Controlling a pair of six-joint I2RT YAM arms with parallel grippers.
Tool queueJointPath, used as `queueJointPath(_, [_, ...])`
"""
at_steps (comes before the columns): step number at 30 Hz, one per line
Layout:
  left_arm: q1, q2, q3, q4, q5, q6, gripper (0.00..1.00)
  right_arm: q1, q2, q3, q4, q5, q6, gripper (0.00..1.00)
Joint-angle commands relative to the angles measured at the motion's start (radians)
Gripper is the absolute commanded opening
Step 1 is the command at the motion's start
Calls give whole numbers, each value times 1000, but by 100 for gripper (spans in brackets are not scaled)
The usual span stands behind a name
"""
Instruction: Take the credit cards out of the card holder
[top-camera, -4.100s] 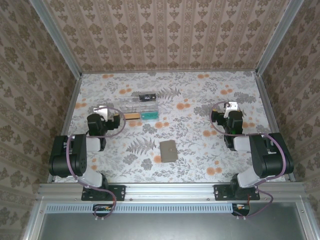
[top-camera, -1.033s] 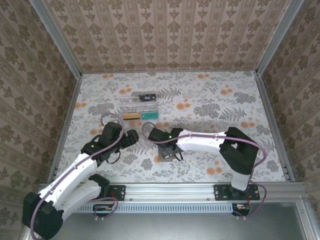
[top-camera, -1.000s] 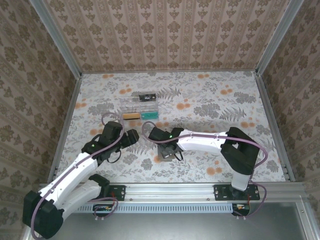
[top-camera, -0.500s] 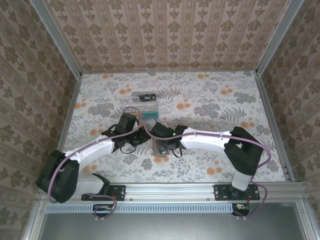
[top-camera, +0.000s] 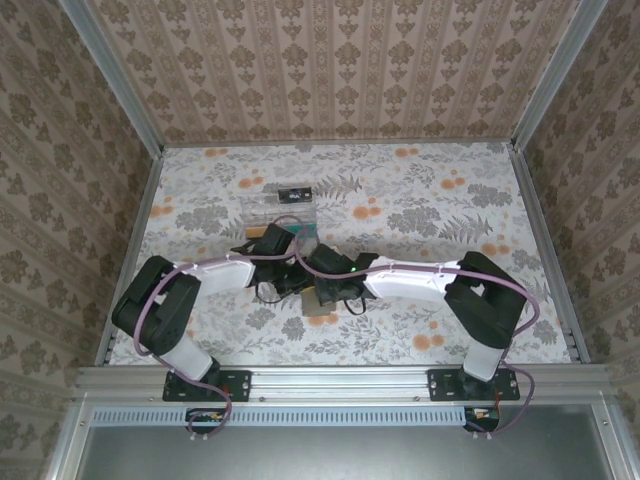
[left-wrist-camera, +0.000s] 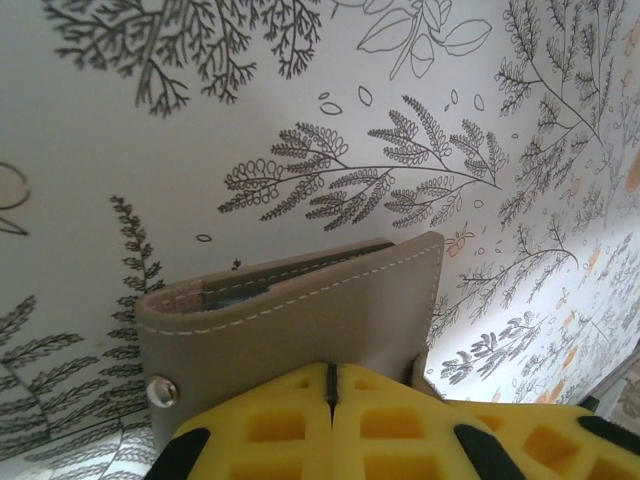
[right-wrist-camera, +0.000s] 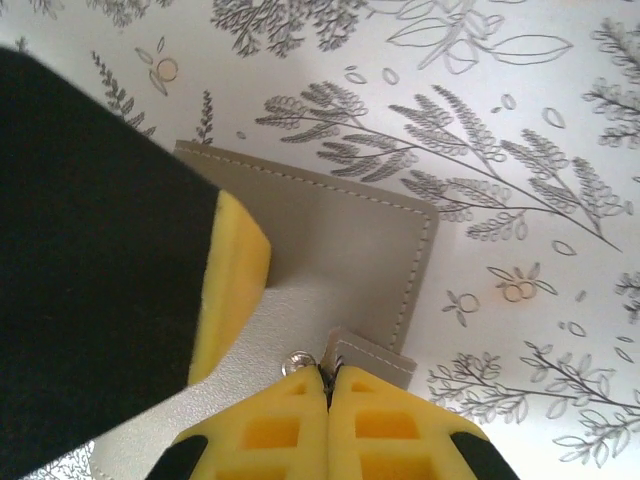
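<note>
Near the front middle of the floral surface (top-camera: 420, 210), closer to the arms than the clear tray (top-camera: 283, 205): the card holder (left-wrist-camera: 290, 320), folded, taupe side up, one edge gaping slightly on a grey-blue lining. Credit cards judged to be inside it, none out yet.

Left pincer (left-wrist-camera: 330, 370) pressed together, tips against the near edge of the cover, nothing seen between them. One pad (right-wrist-camera: 238, 270) resting on the cover in the right wrist view. Right pincer (right-wrist-camera: 328, 375) also pressed together, tips at the snap tab (right-wrist-camera: 375, 352) beside the stud (right-wrist-camera: 296, 361). Cannot tell whether the tab's edge is caught between them.

Likely trouble from here:
- Sliding the whole holder over the smooth surface rather than opening it, from closed tips pushing sideways with nothing pinning the lower half.
- Slipping off the small tab, leaving the cover down.
- A knock between the two pincers, from both wrists crowding over one small thing.
- Cards scattering, from too sharp a pull on the flap.

Against four seconds back: both arms no longer folded at the sides with the holder lying alone. Against one second back: left arm no longer off to the left and well apart from the holder, now stretched across to it. Right arm at the holder then as now, and the holder in much the same spot.
</note>
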Motion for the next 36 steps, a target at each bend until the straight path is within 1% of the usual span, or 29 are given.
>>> queueJointPath(1, [-9,56,-4,-95,-27,40,0,-29,-82,-43,52,-45,42,0])
queueJointPath(4, [-7,25,15,-105,-33,54,0,-42,-115,-57,51,-60,45,0])
queueJointPath(5, [-6,1,22,-111,-39,58,2,-47,-125,-58,50,-67,46,0])
queueJointPath(6, [0,-35,31,-124,-53,61,12,-51,-137,-59,50,-75,47,0])
queueJointPath(8, [19,-121,51,-160,-89,70,39,-53,-162,-55,49,-85,50,0])
queueJointPath(10, [47,-210,66,-205,-129,84,59,-54,-180,-43,50,-98,46,0])
queueJointPath(12, [85,-290,72,-246,-163,95,73,-55,-189,-18,51,-122,40,0])
queueJointPath(13, [104,-331,72,-261,-173,101,76,-55,-191,-3,50,-137,38,0])
queueJointPath(16, [162,-435,66,-295,-187,123,79,-55,-201,32,52,-169,43,0])
queueJointPath(18, [170,-476,56,-305,-188,136,79,-54,-211,38,56,-173,43,0])
queueJointPath(19, [201,-490,49,-306,-189,139,79,-55,-214,38,51,-168,44,0])
queueJointPath(25, [203,-502,4,-283,-166,125,79,-71,-235,1,33,-157,60,0])
queueJointPath(28, [203,-498,-12,-265,-159,121,79,-76,-266,-24,23,-128,66,0])
queueJointPath(32, [193,-476,-14,-254,-147,122,78,-100,-297,-58,-38,-58,75,0])
queueJointPath(36, [183,-452,-11,-243,-148,125,78,-132,-348,-130,-80,-4,76,0])
